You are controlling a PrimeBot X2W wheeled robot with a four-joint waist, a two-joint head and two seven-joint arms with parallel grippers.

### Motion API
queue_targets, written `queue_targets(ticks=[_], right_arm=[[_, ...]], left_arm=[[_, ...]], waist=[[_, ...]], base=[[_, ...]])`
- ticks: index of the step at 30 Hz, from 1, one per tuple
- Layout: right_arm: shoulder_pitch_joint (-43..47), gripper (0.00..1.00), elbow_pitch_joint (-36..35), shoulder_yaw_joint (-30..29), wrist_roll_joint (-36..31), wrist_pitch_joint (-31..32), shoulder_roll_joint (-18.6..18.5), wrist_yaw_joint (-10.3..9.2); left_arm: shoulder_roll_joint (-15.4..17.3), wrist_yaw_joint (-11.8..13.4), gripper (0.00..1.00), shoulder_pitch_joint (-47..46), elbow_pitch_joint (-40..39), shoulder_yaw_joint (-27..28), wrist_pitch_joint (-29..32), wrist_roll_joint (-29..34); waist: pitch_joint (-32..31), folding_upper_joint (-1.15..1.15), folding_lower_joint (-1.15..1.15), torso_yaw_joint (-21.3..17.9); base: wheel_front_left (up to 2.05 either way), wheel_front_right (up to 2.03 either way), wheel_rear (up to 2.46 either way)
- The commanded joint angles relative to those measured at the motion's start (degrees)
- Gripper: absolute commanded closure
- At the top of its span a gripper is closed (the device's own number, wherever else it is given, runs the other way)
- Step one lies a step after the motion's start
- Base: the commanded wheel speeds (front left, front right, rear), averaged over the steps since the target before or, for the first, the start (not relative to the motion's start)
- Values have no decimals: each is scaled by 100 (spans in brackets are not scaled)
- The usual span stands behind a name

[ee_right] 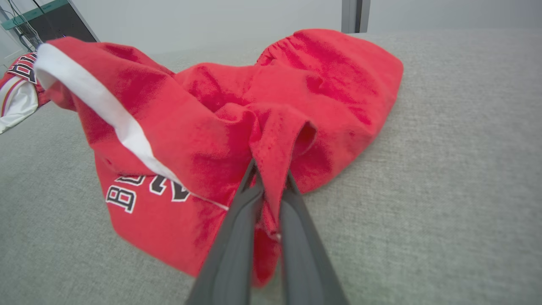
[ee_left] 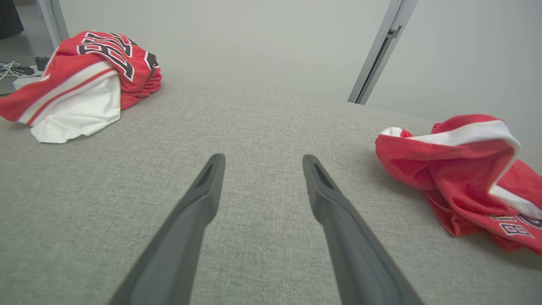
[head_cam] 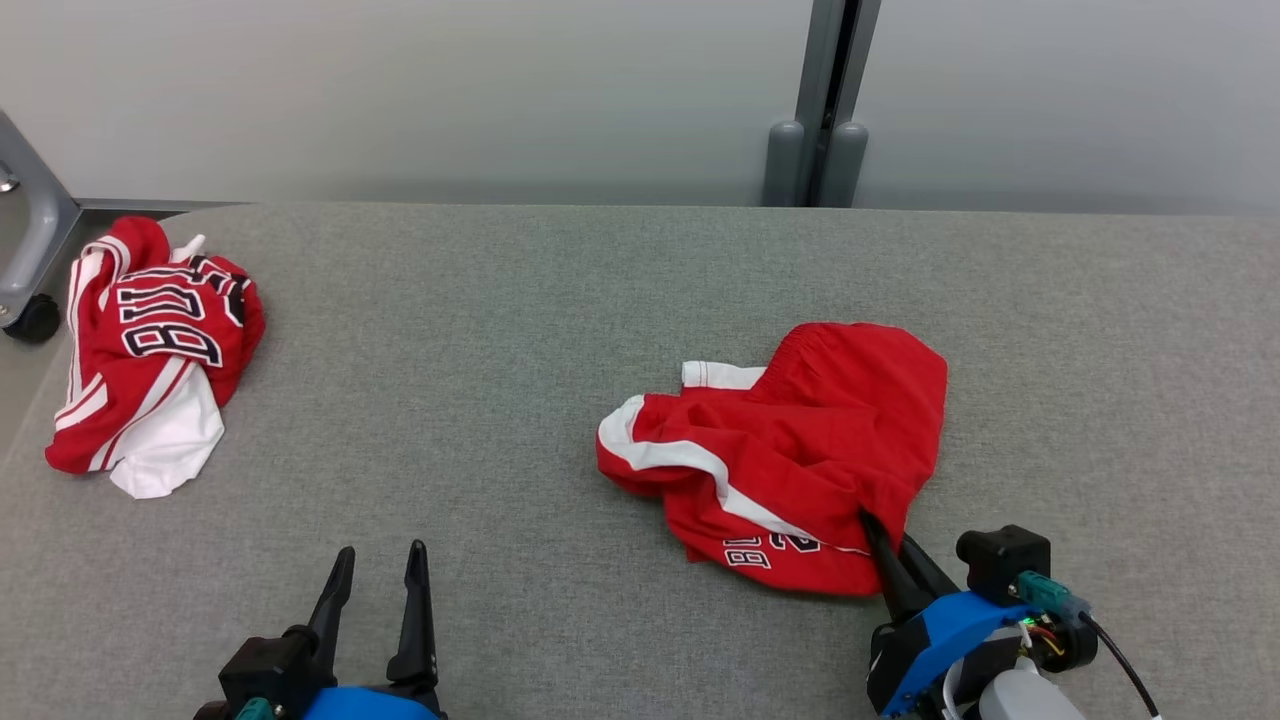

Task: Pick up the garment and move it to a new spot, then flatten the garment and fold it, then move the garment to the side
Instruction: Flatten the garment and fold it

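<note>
The right gripper (ee_right: 271,180) is pinched narrow on a raised fold of the red shorts (head_cam: 800,440), its two dark fingers pressing either side of the cloth at the garment's near edge. The left gripper (head_cam: 380,560) stands wide with nothing between its fingers, over the bare grey fabric tabletop (head_cam: 500,380) at the near left, well apart from the shorts. The shorts lie crumpled right of centre, with a white side stripe and dark lettering on the near part and the elastic waistband toward the far side. Further off, at the table's far left corner, a red and white jersey (head_cam: 150,350) sits bunched. Behind the table rise a pale wall and a grey post (head_cam: 825,90).
</note>
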Motion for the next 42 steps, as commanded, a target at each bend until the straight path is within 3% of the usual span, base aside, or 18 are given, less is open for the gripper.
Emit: queue_targets(ticks=[1, 9, 13, 16, 21, 25, 27, 29, 31, 37, 42], right_arm=[[96, 100, -130, -9, -59, -25, -17, 0], [432, 100, -939, -106, 363, 52, -19, 0], [573, 100, -1255, -548, 269, 348, -21, 0], [582, 100, -1395, -975, 29, 603, -224, 0], [385, 100, -1131, -1393, -313, 1093, -475, 0], [224, 100, -839, -1570, -457, 1093, -526, 0], [167, 71, -750, -1648, -453, 985, -473, 0], [127, 54, -649, -1726, -488, 877, -450, 0], [89, 0, -556, -1875, -569, 723, -443, 0], [-32, 0, -425, -2328, -899, 312, -384, 0], [-31, 0, -526, -2380, -1091, 194, -309, 0]], left_arm=[[-10, -21, 0, 6, -4, 3, -15, 43], [-15, -35, 0, 30, -10, 22, -15, 63], [-16, -41, 0, 50, -12, 12, -15, 55], [-17, -44, 0, 14, -8, -9, -15, 50], [-17, -49, 0, -88, 13, -71, -15, 38], [-16, -50, 0, -144, 29, -105, -15, 20], [-17, -48, 0, -156, 25, -100, -15, 20], [-18, -49, 0, -159, 33, -95, -15, 22], [-18, -49, 0, -164, 36, -111, -15, 16], [-18, -51, 0, -203, 12, -198, -15, 4], [-17, -53, 0, -181, -5, -223, -15, -28]], waist=[[-23, 0, 0, -52], [-89, 0, 0, -213], [-109, 0, 0, -265], [-93, 0, 0, -269], [-36, 0, 0, -223], [-12, 0, 0, -143], [-10, 0, 0, -122], [-16, 0, 0, -109], [-26, 0, 0, -102], [-72, 0, 0, -149], [-109, 0, 0, -204]], base=[[0, 0, 0], [0, 0, 0], [0, 0, 0], [0, 0, 0], [0, 0, 0], [0, 0, 0], [0, 0, 0], [0, 0, 0], [0, 0, 0], [0, 0, 0], [0, 0, 0]])
